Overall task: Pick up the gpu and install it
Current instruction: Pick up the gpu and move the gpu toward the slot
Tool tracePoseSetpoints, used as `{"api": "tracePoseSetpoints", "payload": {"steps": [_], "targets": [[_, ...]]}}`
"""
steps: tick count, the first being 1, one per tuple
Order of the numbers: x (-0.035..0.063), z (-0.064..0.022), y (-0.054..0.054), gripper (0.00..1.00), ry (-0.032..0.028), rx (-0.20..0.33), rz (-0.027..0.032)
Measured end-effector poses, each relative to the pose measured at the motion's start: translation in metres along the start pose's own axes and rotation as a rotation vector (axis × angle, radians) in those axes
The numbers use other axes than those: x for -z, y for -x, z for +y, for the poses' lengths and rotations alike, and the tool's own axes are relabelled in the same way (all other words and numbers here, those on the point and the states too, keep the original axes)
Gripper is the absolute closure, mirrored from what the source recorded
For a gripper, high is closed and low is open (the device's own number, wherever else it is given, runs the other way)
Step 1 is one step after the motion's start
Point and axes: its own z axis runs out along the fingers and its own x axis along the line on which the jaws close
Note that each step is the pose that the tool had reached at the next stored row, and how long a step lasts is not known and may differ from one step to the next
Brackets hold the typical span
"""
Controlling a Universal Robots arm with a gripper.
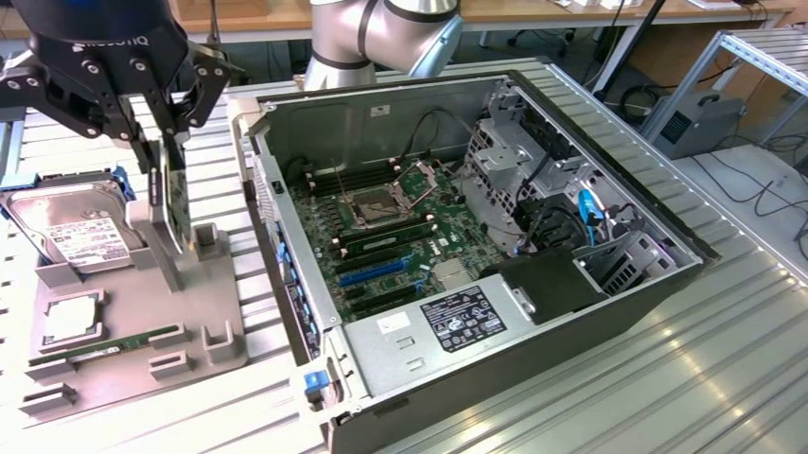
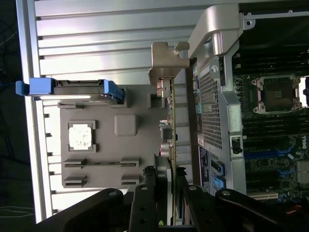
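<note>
Your claw [image 2: 166, 205] is clamped on the gpu [image 1: 180, 203]: in the wrist view one finger sits on each face of the thin board, and the card runs edge-on away from them to its silver bracket [image 2: 164, 63]. The grasp part of the job looks done.

The card stands upright over the grey parts tray [image 1: 165, 284], along the tray edge that faces the open computer case [image 1: 505, 236]. Its lower edge is at or just above the tray's holder posts — you cannot tell from these views whether it has come free of them. I judge the lift to be barely begun at most.

The other parts lie undisturbed on the tray. The hard drive [image 1: 76, 232] is at the edge farthest from the case, the processor chip [image 1: 70, 322] lies beside it, and the memory stick [image 1: 108, 348] rests in its slot toward the near corner.

The tray sits on the slatted metal table [image 1: 707, 359], just beside the case. The blue expansion slots [image 1: 373, 274] on the motherboard carry no card — so the carry across and the seating of the gpu are not yet done. Roughly the first third of the task is behind you.
</note>
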Motion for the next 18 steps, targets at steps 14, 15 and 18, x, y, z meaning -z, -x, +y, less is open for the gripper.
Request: {"api": "tracePoseSetpoints", "payload": {"steps": [14,15,18], "targets": [[0.0052,0.0003,0.0001,0.73,0.0000,0.000,-0.0001],[0.0055,0.0003,0.0001,0.73,0.0000,0.000,0.0000],[0.0068,0.0004,0.0001,0.73,0.0000,0.000,0.0000]]}}
